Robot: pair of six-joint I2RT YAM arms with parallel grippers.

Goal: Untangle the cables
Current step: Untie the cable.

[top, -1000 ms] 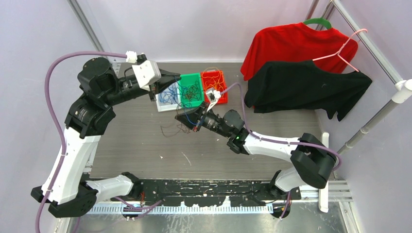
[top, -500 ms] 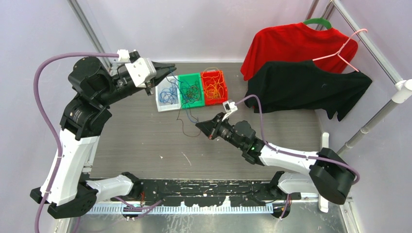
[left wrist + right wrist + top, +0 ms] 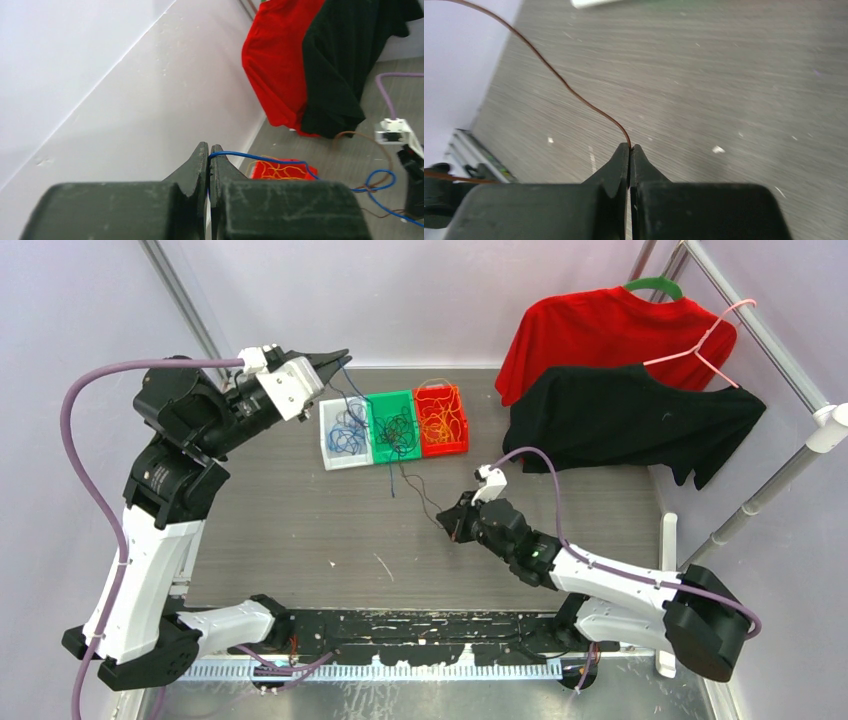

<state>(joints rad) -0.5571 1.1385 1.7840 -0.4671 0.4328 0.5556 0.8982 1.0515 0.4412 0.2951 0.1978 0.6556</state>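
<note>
My left hand (image 3: pixel 209 150): clenched on blue cable (image 3: pixel 260 159), raised near the wall | my right hand (image 3: pixel 630 148): clenched on brown cable (image 3: pixel 564 82), low over table (image 3: pixel 734 75) | other cables heaped in white bin (image 3: pixel 327 445), green bin (image 3: pixel 391 396), red bin (image 3: pixel 464 436).

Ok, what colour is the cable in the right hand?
The cable is brown, best seen in the right wrist view.

Bright, even, diffuse light; shadows are faint and soft. The top view is sharp; the right wrist view smears the counter (image 3: pixel 724 75).
</note>
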